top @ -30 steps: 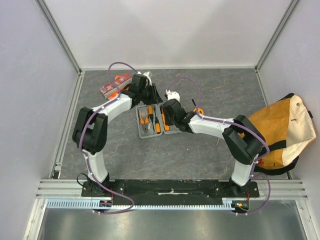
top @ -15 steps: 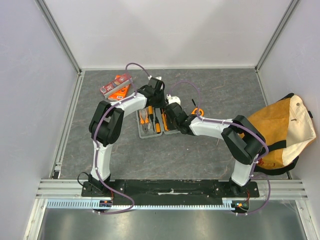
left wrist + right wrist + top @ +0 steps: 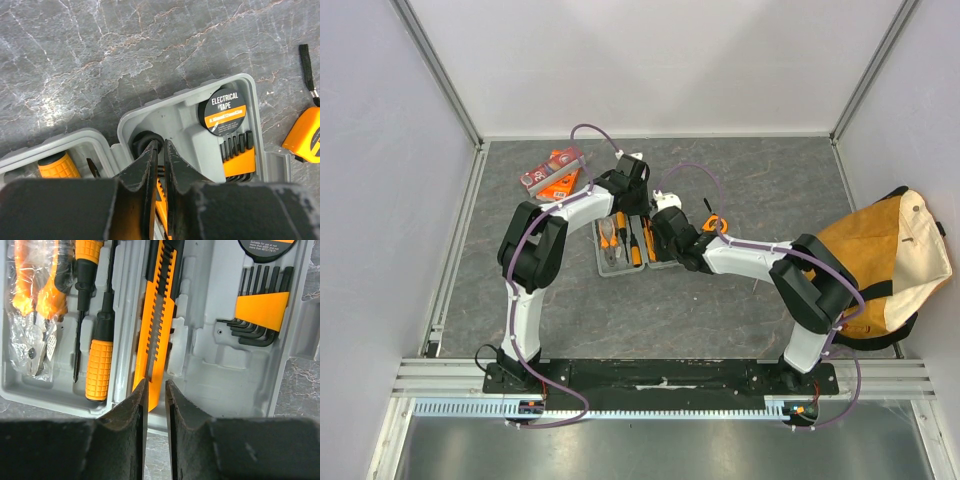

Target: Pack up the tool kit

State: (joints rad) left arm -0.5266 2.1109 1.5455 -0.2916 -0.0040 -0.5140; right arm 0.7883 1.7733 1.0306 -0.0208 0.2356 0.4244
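The open case is set mid-counter with most tools seated; a tape measure is left outside it. The left jaws are nearly shut at the knife's far end, grip uncertain; the right jaws are held slightly apart, empty.

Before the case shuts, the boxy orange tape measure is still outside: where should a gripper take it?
Probably across the boxy orange tape measure, from above: it lies flat on the stone-patterned table, broad face up. Its thin black strap would likely slip.
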